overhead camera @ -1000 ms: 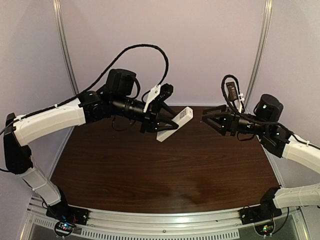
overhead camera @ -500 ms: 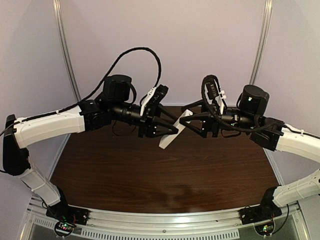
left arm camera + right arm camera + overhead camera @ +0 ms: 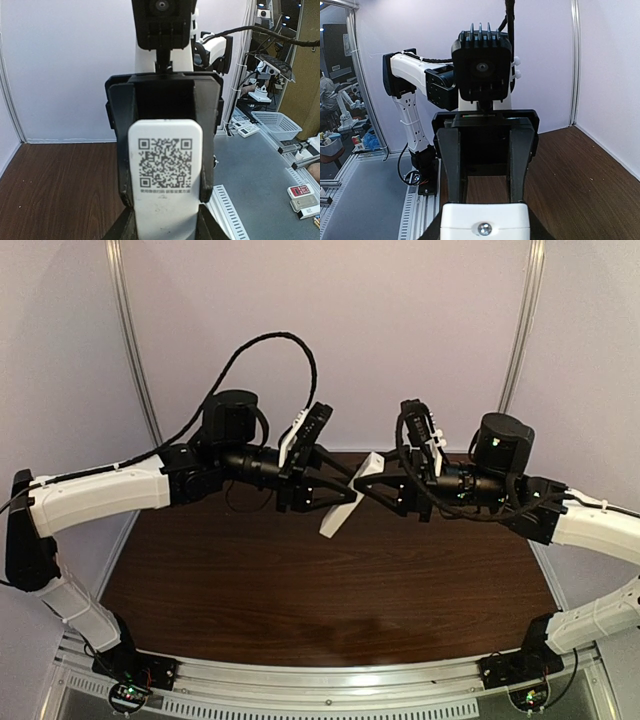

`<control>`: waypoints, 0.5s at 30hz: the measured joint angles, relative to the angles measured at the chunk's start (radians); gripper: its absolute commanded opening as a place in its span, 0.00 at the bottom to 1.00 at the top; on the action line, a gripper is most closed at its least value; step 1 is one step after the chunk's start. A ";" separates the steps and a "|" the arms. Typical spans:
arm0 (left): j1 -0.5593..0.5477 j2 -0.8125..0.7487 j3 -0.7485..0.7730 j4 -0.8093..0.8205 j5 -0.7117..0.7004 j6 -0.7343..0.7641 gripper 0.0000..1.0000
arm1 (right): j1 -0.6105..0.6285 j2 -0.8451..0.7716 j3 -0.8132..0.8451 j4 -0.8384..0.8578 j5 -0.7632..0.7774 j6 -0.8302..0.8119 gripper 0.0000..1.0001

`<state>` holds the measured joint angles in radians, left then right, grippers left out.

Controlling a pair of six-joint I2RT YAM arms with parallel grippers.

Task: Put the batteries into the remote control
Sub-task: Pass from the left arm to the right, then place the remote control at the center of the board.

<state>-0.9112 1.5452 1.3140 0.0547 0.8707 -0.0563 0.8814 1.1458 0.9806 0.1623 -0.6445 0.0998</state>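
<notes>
The white remote control (image 3: 336,519) is held in the air above the table, tilted. In the left wrist view its back (image 3: 165,170) shows a QR code. My left gripper (image 3: 348,497) is shut on its lower half. My right gripper (image 3: 379,481) faces the left one. It is open, its fingers (image 3: 123,165) close along both sides of the remote's upper end. The right wrist view shows that end (image 3: 484,220) with a small round lens, and the left fingers (image 3: 452,165) behind it. The batteries lie on the grey bench at the right edge of the left wrist view.
The dark brown wooden table (image 3: 330,590) lies below both arms, with pale walls and metal posts (image 3: 130,350) around it. A rail (image 3: 330,680) runs along the near edge. Beyond the table's side, a white basket (image 3: 276,123) stands on a grey bench.
The right arm swung left, and its open gripper now brackets the remote's upper end. The left gripper tilted the remote steeper and sank slightly.
</notes>
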 measured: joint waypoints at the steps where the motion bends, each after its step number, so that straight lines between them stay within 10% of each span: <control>1: 0.001 0.000 -0.002 0.003 0.000 -0.003 0.20 | 0.000 0.000 0.002 -0.003 0.001 0.000 0.13; 10: 0.034 -0.012 -0.029 0.014 -0.003 -0.029 0.96 | 0.003 0.003 0.075 -0.124 0.042 0.002 0.00; 15: 0.131 -0.103 -0.148 -0.009 -0.072 -0.061 0.97 | 0.003 0.011 0.149 -0.237 0.122 0.003 0.00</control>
<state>-0.7803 1.4418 1.1660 0.0460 0.7982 -0.1177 0.8841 1.1572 1.1294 -0.0742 -0.5220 0.1032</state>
